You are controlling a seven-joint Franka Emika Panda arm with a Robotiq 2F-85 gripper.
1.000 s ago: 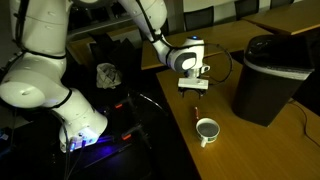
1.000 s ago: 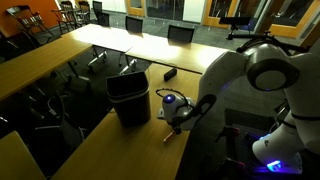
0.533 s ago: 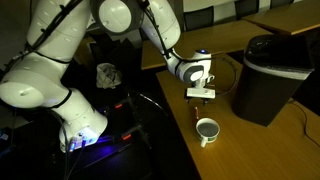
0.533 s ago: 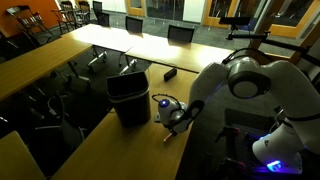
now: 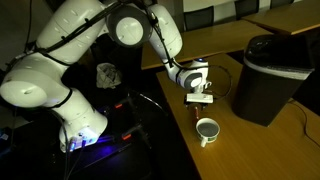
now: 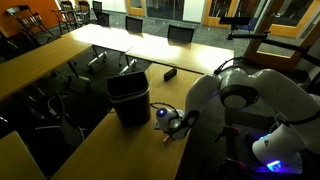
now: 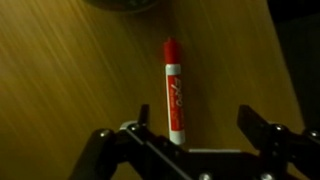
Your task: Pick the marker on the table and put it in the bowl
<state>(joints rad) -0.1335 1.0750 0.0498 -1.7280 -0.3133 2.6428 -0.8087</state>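
Lowered since a moment ago, the pincer point(image 5: 200, 99) is held over the bench point(image 7: 60, 70), fingers apart. The marker point(image 7: 174, 90) is seen lying flat between them, probably untouched, near the bowl point(image 5: 207, 130).

counter point(image 7: 70, 80) bare on both sides of marker point(image 7: 174, 90) | bowl point(image 5: 207, 129) mouth uncovered | tall bin point(image 5: 268, 80) near bowl

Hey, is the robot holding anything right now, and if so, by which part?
Nothing is held. In the wrist view the gripper is open, and the marker lies flat on the table between its spread fingers, not clamped.
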